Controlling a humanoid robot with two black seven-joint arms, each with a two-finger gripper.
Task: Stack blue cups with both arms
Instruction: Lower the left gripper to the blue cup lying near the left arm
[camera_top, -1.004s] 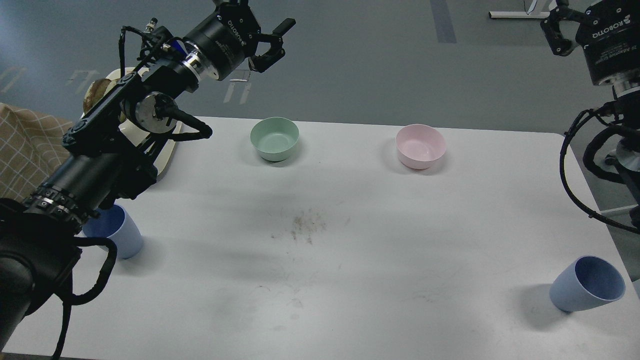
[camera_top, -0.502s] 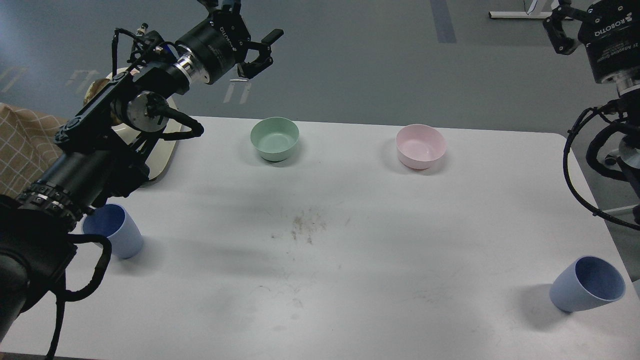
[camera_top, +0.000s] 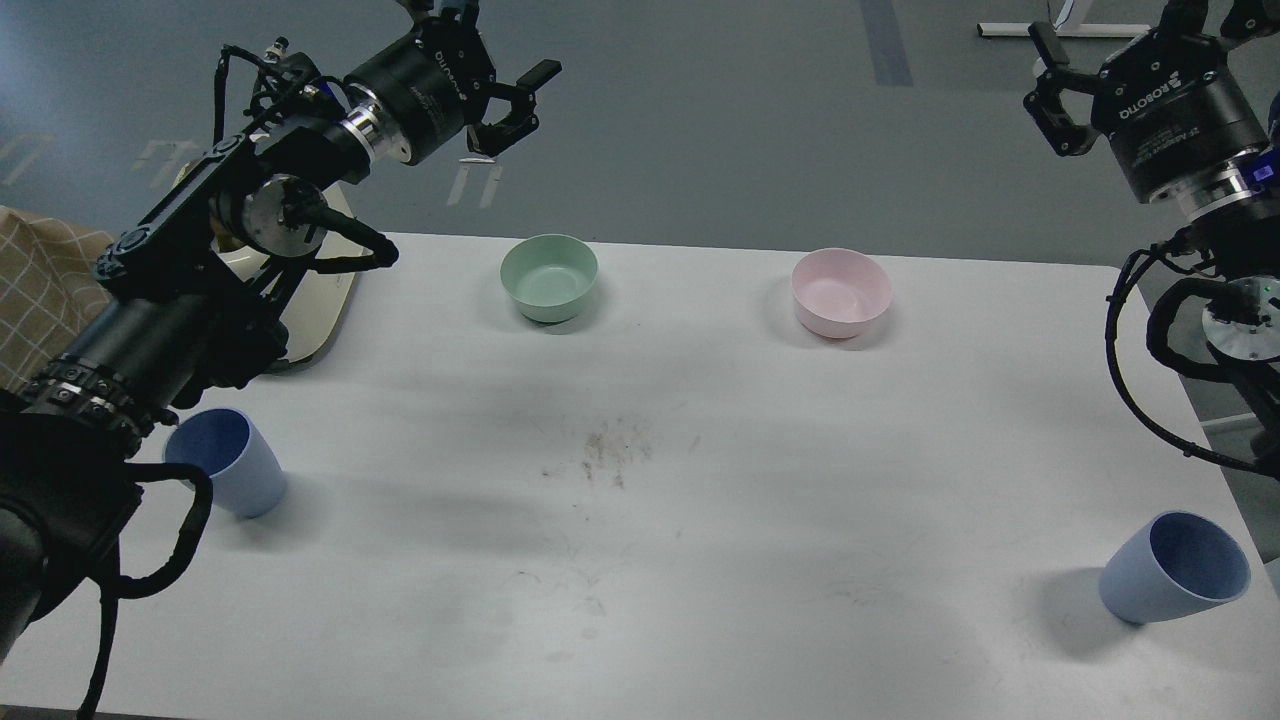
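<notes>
Two blue cups stand upright on the white table (camera_top: 700, 560). One blue cup (camera_top: 228, 465) is at the front left, partly behind my left arm. The other blue cup (camera_top: 1176, 568) is near the front right corner. My left gripper (camera_top: 497, 40) is high above the back left of the table, open and empty, its upper finger cut off by the view's top edge. My right gripper (camera_top: 1140, 30) is high above the back right edge, open and empty, with one finger partly out of view. Both grippers are far from the cups.
A mint-green bowl (camera_top: 549, 277) and a pink bowl (camera_top: 841, 291) sit along the back of the table. A cream tray (camera_top: 325, 310) lies at the back left under my left arm. A checked cloth (camera_top: 40, 290) is at the left. A smudge of crumbs (camera_top: 610, 452) marks the middle.
My left arm has drawn back a little to the left, uncovering more of the left cup. My right gripper has swung left and down, further into view. The cups have not moved.
</notes>
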